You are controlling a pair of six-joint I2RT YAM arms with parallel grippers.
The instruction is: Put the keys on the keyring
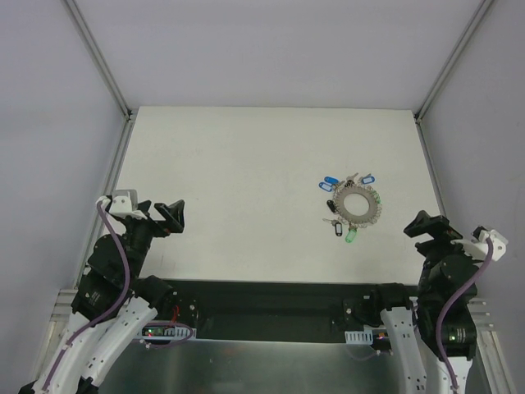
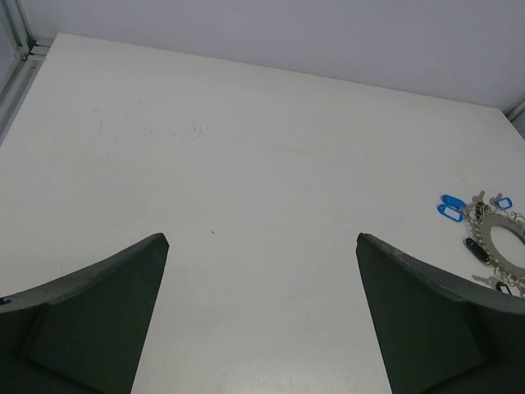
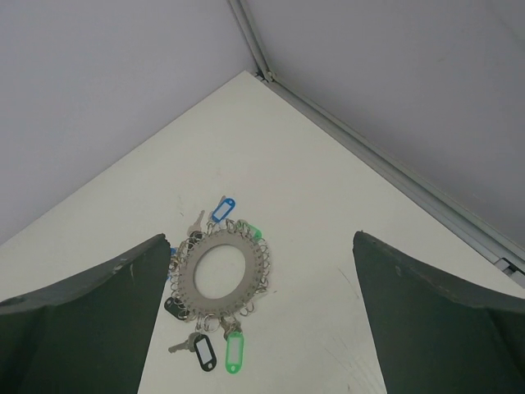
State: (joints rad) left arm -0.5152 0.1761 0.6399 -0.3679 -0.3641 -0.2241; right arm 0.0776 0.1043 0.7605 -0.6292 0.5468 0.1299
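Dark fingers of the right gripper (image 3: 261,236) stand spread wide, gripping nothing. The keyring (image 3: 187,279) lies flat on the white table (image 3: 328,205) ahead of them, closer to the left-hand finger. Small keys cluster round its rim: a green-headed key (image 3: 234,351) and a black-headed key (image 3: 203,353) on the near side, a blue-headed key (image 3: 221,207) on the far side. The left gripper (image 2: 261,238) is likewise spread, with the ring well off beyond its right-hand finger.

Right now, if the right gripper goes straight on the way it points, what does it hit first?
Hard to say: in the wrist view the keyring shows beyond the open right gripper, slightly left of centre, nothing in between. Depth is unclear, and so is the gripper's height and how steeply it points, so what it would hit first can't be told.
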